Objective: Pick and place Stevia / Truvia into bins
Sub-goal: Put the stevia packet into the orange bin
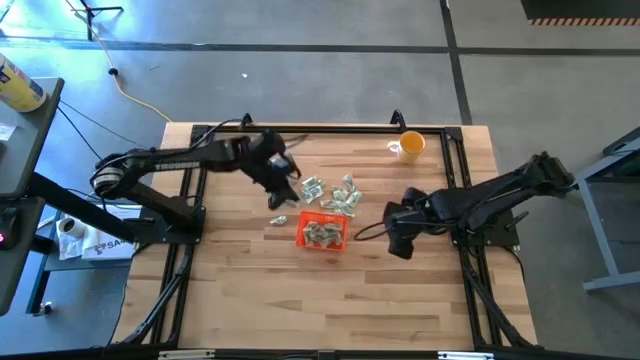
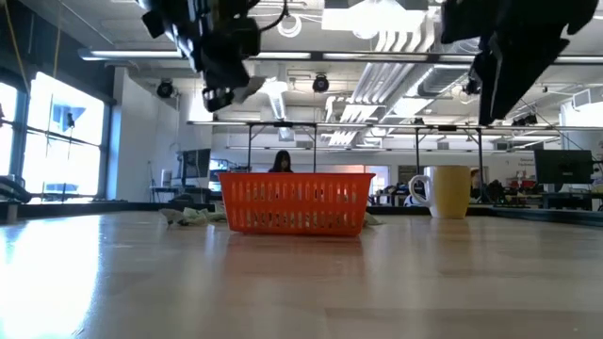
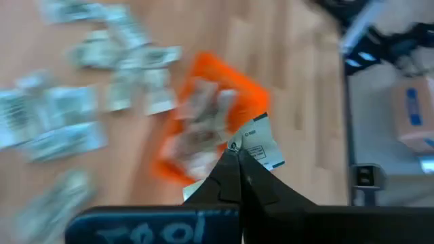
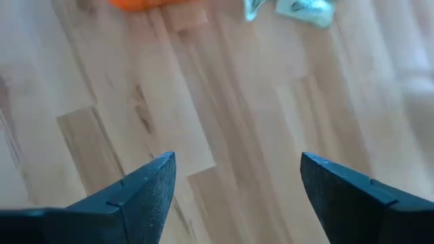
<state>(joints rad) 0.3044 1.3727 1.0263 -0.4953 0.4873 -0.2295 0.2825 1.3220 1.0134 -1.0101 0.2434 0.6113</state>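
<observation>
The orange bin [image 1: 322, 231] [image 2: 297, 202] [image 3: 203, 129] sits near the table's middle with several sachets inside. More pale green and white sachets [image 1: 335, 195] [image 3: 81, 102] lie loose on the wood beyond its far edge, and one [image 1: 280, 219] lies to its left. My left gripper [image 1: 283, 192] [image 3: 234, 154] hangs high above the table, just left of and beyond the bin, shut on one sachet. My right gripper [image 1: 398, 238] [image 4: 234, 183] hovers open over bare wood right of the bin. My left gripper pinches one white sachet with blue print between its two fingertips, by one edge [image 3: 239, 146]. The rest of the sachet [image 3: 261, 142] sticks out past the fingertips. It is lifted clear, high over the table beside the bin.
A yellow-orange cup [image 1: 408, 146] [image 2: 450, 191] stands near the table's far right corner. Black frame rails [image 1: 455, 180] run along the left, right and far sides. Bare wood lies open on the table's near half [image 1: 330, 300].
</observation>
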